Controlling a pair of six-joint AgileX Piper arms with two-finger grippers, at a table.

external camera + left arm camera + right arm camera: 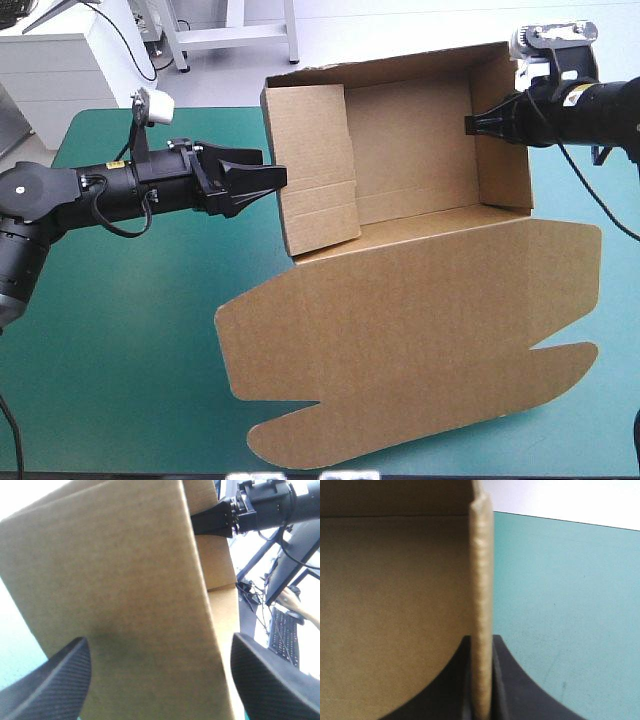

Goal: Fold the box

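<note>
Each arm bears a yellow sticker, the left arm (60, 195) at (117, 163) and the right arm (615, 110) at (578, 96); the print on both is too small to read.

The brown box (400, 300) is held with its long axis across the teal-green tabletop (120, 350), left to right. Its tray (415, 150) is toward the far edge with its opening turned up to the high camera. The lid (420, 340) spreads flat toward the near edge. A flap (315, 170) at the left wall leans into the tray. Whether the tray rests on the tabletop or is raised off it is hard to make out.

The left hand (275, 183) (159, 645) is open, its fingers wide apart just outside the left wall (115, 590), which fills its wrist view. Contact cannot be told.

The right hand (470, 125) (481, 645) is closed on the right wall (481, 570), pinching the board's edge between the fingers. The right arm hides part of the tray's right wall.
</note>
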